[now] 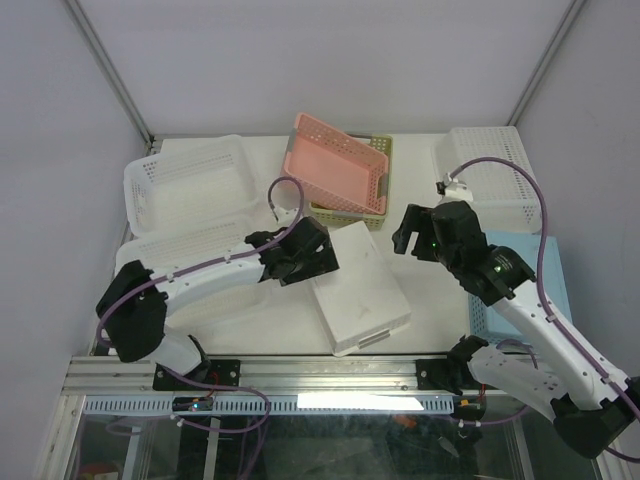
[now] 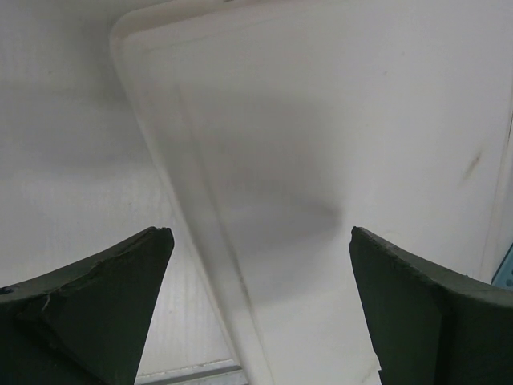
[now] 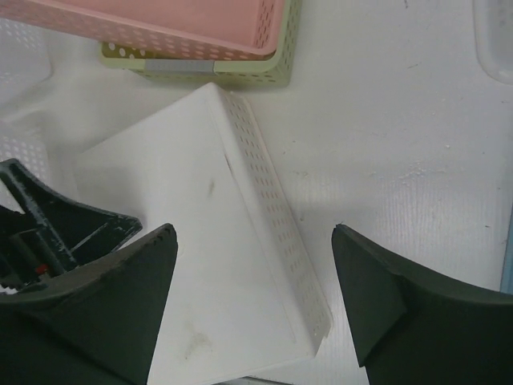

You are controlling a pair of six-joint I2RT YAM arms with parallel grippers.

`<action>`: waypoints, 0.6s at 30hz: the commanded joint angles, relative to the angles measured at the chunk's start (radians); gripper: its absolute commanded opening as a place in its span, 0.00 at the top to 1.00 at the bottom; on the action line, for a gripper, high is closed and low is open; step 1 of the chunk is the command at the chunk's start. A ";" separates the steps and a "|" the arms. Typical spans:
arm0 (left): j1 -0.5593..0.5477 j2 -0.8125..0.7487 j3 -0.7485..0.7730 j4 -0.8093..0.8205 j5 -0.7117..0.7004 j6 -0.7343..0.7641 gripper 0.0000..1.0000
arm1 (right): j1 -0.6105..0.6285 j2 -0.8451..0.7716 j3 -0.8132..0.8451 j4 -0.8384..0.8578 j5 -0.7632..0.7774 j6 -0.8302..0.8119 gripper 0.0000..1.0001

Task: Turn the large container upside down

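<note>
Large container (image 1: 360, 295) lies near the middle of the table (image 1: 410, 180), close to the near edge. Its flat, closed base faces up and its perforated wall slopes down to the table surface, as the right wrist view shows. To my eye it is already upside down.

Behind it, a pink basket (image 1: 335, 165) sits tilted in a pale green basket (image 1: 378, 208). White baskets (image 1: 190, 180) stand to the far left and another white basket (image 1: 490, 165) stands at the far right, all apart from the container.

Left hand (image 1: 318, 262) hangs over the container's left edge, fingers spread wide with nothing between them. The left wrist view shows the smooth upturned base below, its edge and the table beside it. Whether a fingertip touches it I cannot tell.

Right hand (image 1: 413, 232) is off the container's far right corner, raised, its fingers also well apart and empty.

I judge that the turn itself is finished and the step in hand is the release. The next move calls for lifting both hands clear. The left one should go straight up, so a finger does not catch the rim and shift or tip the container.
</note>
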 commanded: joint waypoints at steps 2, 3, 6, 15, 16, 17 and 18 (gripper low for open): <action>0.000 0.196 0.187 0.185 0.131 0.156 0.01 | -0.005 -0.015 0.076 -0.065 0.096 -0.039 0.18; -0.006 0.228 0.209 0.215 0.162 0.190 0.01 | -0.005 -0.021 0.089 -0.083 0.112 -0.036 0.18; -0.022 0.301 0.253 0.336 0.255 0.257 0.01 | -0.005 -0.047 0.123 -0.127 0.159 -0.031 0.19; -0.063 0.541 0.510 0.478 0.416 0.273 0.01 | -0.007 -0.128 0.172 -0.195 0.282 -0.016 0.19; -0.067 0.562 0.532 0.493 0.434 0.263 0.01 | -0.007 -0.128 0.177 -0.202 0.284 -0.015 0.19; -0.070 0.585 0.554 0.510 0.450 0.255 0.01 | -0.008 -0.126 0.179 -0.212 0.288 -0.011 0.19; -0.072 0.603 0.575 0.518 0.476 0.250 0.01 | -0.008 -0.126 0.179 -0.215 0.290 -0.010 0.19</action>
